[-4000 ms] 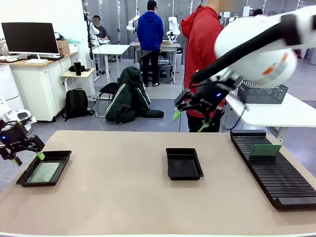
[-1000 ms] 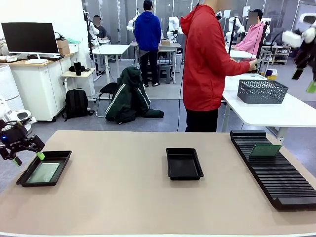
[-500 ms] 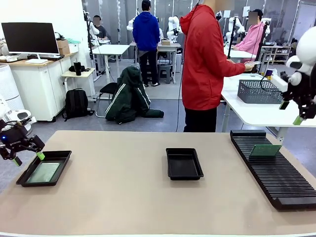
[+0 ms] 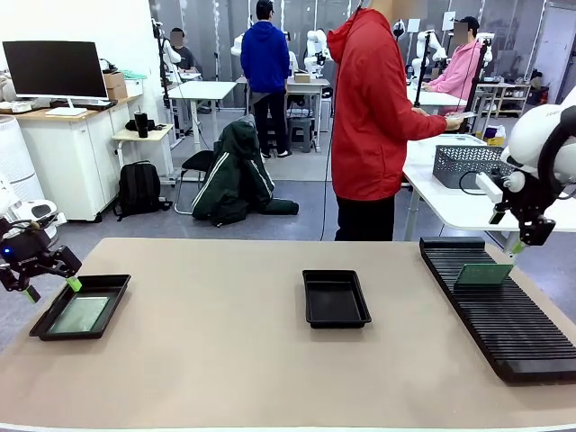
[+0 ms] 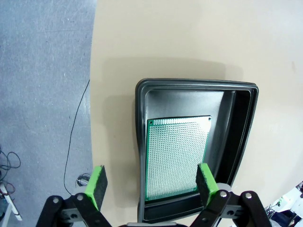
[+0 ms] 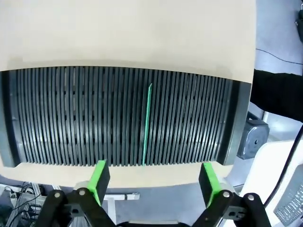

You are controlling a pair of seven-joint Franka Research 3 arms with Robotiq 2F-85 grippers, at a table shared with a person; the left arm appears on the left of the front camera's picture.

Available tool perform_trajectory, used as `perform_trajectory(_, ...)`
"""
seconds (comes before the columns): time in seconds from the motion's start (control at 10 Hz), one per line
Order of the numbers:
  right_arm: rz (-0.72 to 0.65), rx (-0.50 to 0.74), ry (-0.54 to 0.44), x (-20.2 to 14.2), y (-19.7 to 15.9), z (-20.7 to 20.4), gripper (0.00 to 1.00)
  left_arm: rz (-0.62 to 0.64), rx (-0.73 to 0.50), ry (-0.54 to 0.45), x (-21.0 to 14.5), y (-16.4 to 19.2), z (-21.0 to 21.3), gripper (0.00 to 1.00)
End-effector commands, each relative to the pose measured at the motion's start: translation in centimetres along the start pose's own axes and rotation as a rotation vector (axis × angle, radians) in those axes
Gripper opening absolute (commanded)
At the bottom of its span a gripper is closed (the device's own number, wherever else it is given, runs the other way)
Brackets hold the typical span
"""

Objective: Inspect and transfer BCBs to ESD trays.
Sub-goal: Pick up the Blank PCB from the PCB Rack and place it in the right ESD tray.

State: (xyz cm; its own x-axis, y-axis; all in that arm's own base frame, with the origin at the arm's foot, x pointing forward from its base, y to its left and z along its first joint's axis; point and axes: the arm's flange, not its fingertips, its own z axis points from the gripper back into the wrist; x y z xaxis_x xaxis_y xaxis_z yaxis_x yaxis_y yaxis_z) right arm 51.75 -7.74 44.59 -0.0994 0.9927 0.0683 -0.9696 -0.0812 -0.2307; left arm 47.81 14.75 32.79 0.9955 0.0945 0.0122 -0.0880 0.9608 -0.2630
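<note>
Left gripper [image 4: 52,288]: you will find its pads spread wide with nothing between them. It hangs well to the left of the centre ESD tray [image 4: 335,321], above the second ESD tray [image 4: 115,293] and clear of it. In your left wrist view, one pad sits over that tray's inner wall. The other sits outside its rim, over the edge of the table [image 4: 225,369].

Right gripper [image 4: 520,245]: its pads are likewise spread wide and grip nothing. It hangs well to the right of the centre ESD tray and farther back, above the far end of the slotted rack [image 4: 508,328], not touching it.

BCBs: two sighted.
- The first BCB [image 5: 176,158] lies flat on the floor of the second ESD tray, well left of the centre ESD tray. It is set against one long wall, with bare floor along the other long wall and at one end.
- The second BCB [image 4: 483,274] stands on edge in a slot near the far end of the slotted rack, well right of the centre ESD tray. Your right wrist view shows it edge-on as a thin green line, lined up between the pads and apart from them.

Centre ESD tray: it sits near the table's middle, its black floor in full view.

Person [image 4: 373,117]: in a red top, standing beyond the centre ESD tray, past the table's far edge and slightly to the right.
</note>
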Motion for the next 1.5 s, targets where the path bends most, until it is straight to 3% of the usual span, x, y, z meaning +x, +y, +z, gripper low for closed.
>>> perform_trajectory(0.0, 0.013, -0.007, -0.017, -0.5, -1.0, -1.8, 1.0, -0.005, -0.006, -0.007, 0.1, 0.1, -0.1, 1.0)
perform_trajectory(0.7, -0.037, 0.002, -0.004, -0.1, -0.6, -7.6, 1.0, -0.005, -0.006, -0.007, 0.1, 0.1, -0.1, 1.0)
perform_trajectory(1.4, -0.075, 0.015, 0.004, -0.7, -0.3, -9.3, 1.0, -0.005, -0.006, -0.007, 0.1, 0.1, -0.1, 1.0)
